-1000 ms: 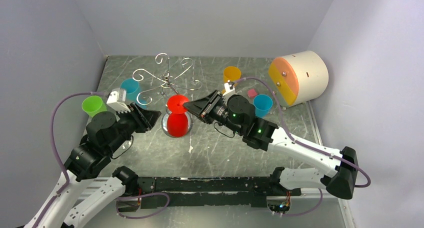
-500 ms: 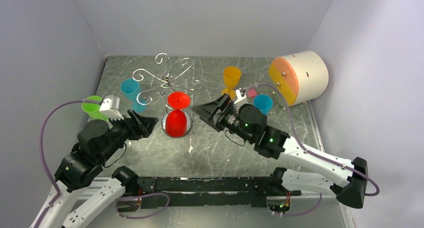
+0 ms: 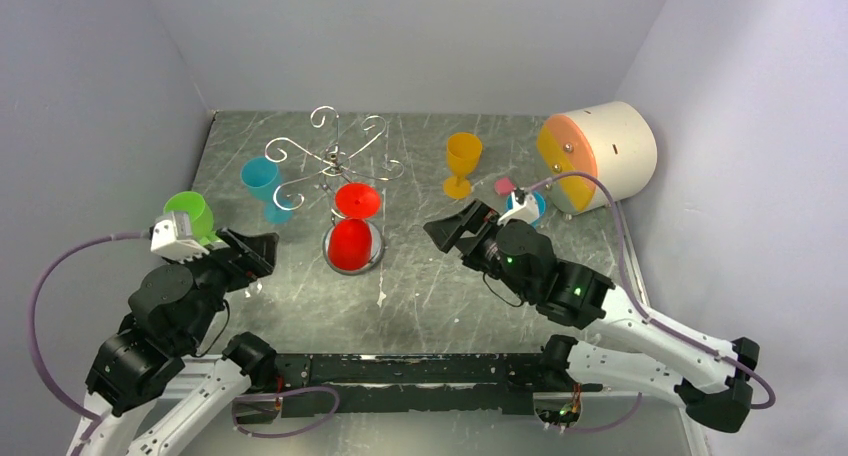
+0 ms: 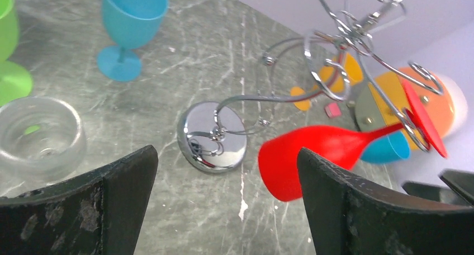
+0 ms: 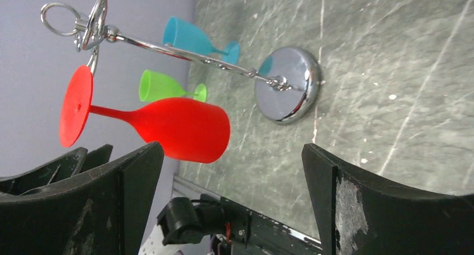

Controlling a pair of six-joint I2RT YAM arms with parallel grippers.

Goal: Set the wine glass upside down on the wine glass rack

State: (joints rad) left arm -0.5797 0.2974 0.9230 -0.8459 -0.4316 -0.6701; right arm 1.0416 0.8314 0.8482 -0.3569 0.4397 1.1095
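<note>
Top external view: red wine glass (image 3: 351,242) hangs upside down on the wine glass rack (image 3: 336,160), both tools let go.
We see its foot caught in a scroll arm beside the central post, w/ the bowl hanging mouth-down over the rack's round base. Left tool (image 3: 258,246) sits left of the rack, fingers spread w/ nothing between them, apart from the glass. Right tool (image 3: 452,226) sits on the opp. side, also released and clear of the glass. Both wrist views confirm the wide gap. Blue glass (image 3: 262,181) and green glass (image 3: 190,214) stand upright on the counter (image 3: 420,276) at left. Orange glass (image 3: 462,161) stands at the back, right of the rack.
</note>
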